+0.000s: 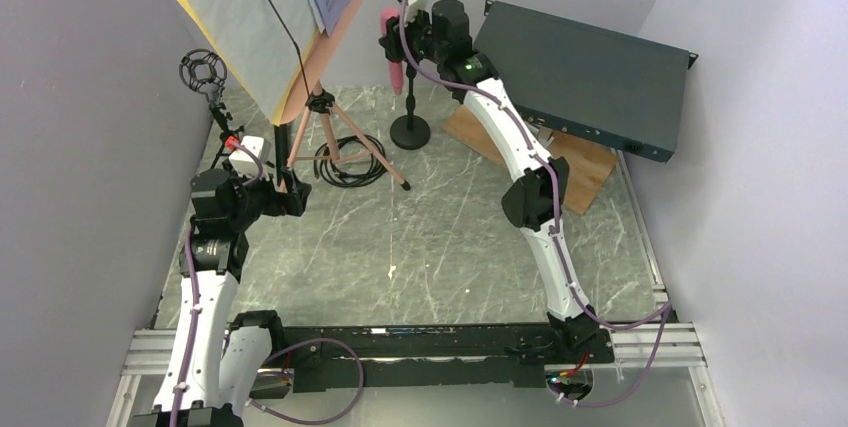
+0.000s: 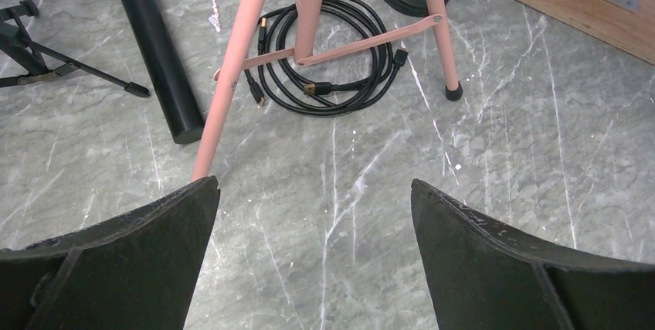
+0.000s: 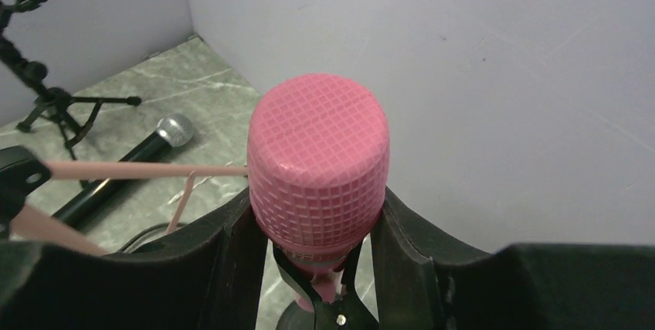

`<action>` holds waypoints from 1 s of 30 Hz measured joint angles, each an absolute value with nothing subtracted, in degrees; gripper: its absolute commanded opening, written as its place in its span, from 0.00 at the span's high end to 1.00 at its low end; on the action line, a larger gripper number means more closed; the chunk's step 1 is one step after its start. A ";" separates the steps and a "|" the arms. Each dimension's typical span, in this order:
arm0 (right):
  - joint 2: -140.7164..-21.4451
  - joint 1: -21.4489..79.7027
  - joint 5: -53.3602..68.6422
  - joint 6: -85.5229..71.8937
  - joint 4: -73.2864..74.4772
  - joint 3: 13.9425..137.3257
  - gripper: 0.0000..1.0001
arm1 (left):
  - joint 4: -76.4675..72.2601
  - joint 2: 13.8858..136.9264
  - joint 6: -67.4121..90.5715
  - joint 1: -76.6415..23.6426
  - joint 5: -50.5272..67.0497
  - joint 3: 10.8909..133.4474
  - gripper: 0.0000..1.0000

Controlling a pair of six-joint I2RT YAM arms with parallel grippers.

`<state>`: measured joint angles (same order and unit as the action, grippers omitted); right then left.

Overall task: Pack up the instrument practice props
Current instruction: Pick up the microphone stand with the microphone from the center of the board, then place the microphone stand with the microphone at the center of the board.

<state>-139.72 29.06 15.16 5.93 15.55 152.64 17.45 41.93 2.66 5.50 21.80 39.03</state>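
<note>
A robot lab: the left robot arm [image 1: 203,299] and right robot arm [image 1: 503,117] are sitting bolted on a metal rail [image 1: 655,345], plain walls [image 1: 70,147] boxing in the table [image 1: 440,237].

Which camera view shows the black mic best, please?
The left wrist view: the black mic lies nearly whole on the table, silver head to base. The right wrist view shows it farther off, crossed by a pink tripod leg. In the top view I cannot make it out.

left tool [image 2: 313,185] low, spread wide; right tool [image 3: 315,199] raised, arm outstretched, clamped
</note>
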 measured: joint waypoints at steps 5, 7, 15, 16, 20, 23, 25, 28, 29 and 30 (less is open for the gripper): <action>-134.80 28.91 18.04 5.69 21.52 150.82 0.99 | 17.45 41.58 2.68 5.54 22.13 39.03 0.01; -131.74 28.91 19.53 5.32 22.87 148.90 1.00 | 17.45 41.41 2.68 5.54 22.22 39.03 0.01; -118.98 29.04 26.30 4.21 25.34 140.14 1.00 | 17.45 40.93 2.70 5.54 22.65 39.03 0.01; -117.58 29.06 27.24 4.23 25.82 138.96 1.00 | 17.43 40.93 2.72 5.54 22.65 39.03 0.01; -112.88 29.15 30.61 4.60 27.35 133.99 1.00 | 17.43 40.69 2.76 5.54 22.79 39.03 0.01; -110.17 29.30 33.47 5.52 28.80 129.99 1.00 | 17.43 40.64 2.90 5.54 23.27 39.03 0.01; -108.27 29.43 35.55 6.50 30.28 126.72 1.00 | 17.34 40.64 3.22 5.54 23.88 39.03 0.01; -104.95 29.85 38.28 8.38 32.58 121.43 1.00 | 16.93 40.64 4.25 5.54 25.04 39.03 0.01; -103.70 29.95 39.22 9.10 33.63 119.72 1.00 | 16.91 40.64 4.62 5.54 25.36 39.03 0.01; -101.86 30.22 40.32 10.13 34.37 117.23 1.00 | 16.86 40.64 5.28 5.54 25.65 39.03 0.01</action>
